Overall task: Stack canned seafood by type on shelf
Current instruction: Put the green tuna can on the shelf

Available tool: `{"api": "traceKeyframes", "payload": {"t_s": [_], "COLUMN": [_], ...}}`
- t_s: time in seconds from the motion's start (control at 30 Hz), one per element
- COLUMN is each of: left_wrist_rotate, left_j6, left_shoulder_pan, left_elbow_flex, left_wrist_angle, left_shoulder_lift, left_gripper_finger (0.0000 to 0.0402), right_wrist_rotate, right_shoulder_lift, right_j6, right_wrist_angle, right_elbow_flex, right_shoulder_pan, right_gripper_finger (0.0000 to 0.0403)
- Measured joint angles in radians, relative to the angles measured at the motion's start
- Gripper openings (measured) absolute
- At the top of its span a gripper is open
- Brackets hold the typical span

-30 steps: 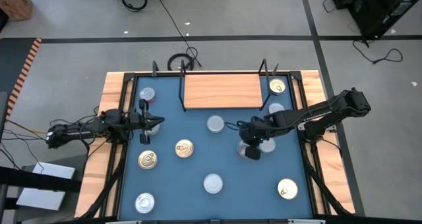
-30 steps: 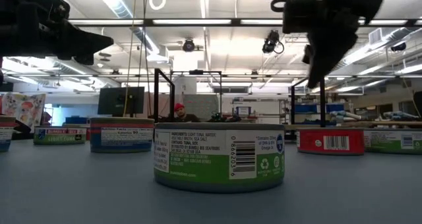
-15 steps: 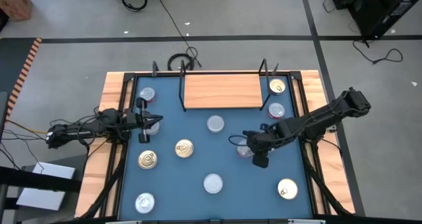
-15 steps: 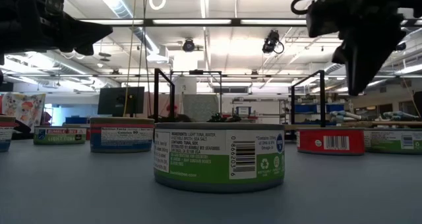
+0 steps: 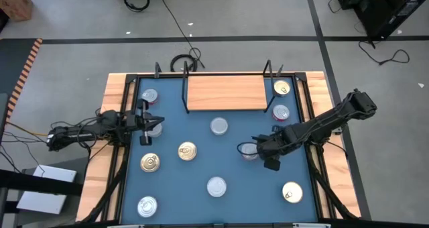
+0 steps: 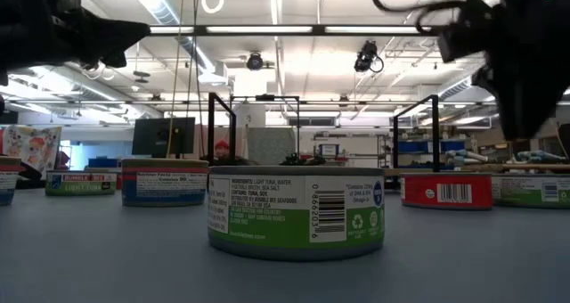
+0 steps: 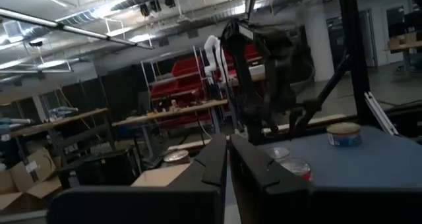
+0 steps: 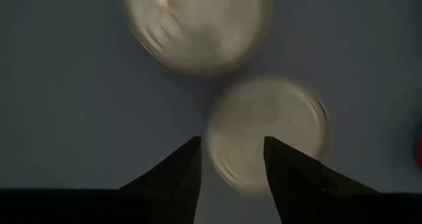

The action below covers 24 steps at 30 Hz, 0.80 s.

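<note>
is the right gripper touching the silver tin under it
Apart. The right wrist view shows the right gripper open above the silver-lidded tin, its fingers clear of it.

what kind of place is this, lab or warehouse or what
Most likely a robotics lab or workshop. A blue table with tins stands on a bare grey floor with loose cables, and beyond it the low view shows open ceiling strip lights and workbenches.

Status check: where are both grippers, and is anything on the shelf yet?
Right gripper open over a round silver-lidded tin, holding nothing. Left gripper shut, waiting at the table's left edge. Light-wood shelf board bare; tins scattered on the blue table.
</note>
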Motion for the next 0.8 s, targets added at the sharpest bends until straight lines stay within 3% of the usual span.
{"api": "traceKeyframes", "payload": {"t_s": [0.33, 0.53, 0.8], "left_wrist_rotate": [0.000, 0.000, -0.001], "left_j6": [0.024, 0.023, 0.024], "left_shoulder_pan": [0.000, 0.000, 0.000], "left_elbow_flex": [0.000, 0.000, 0.000], "left_wrist_angle": [0.016, 0.015, 0.019], "left_shoulder_lift": [0.000, 0.000, 0.000], "left_gripper_finger": [0.0023, 0.0023, 0.0023], "right_wrist_rotate": [0.019, 0.096, 0.114], "right_shoulder_lift": [0.000, 0.000, 0.000], "right_j6": [0.001, 0.018, -0.025], "right_wrist_angle": [0.003, 0.032, 0.091], "right_elbow_flex": [-0.077, -0.107, -0.107], "right_shoulder_pan": [0.093, 0.140, 0.151], "right_gripper_finger": [0.0164, 0.0160, 0.0152]}}
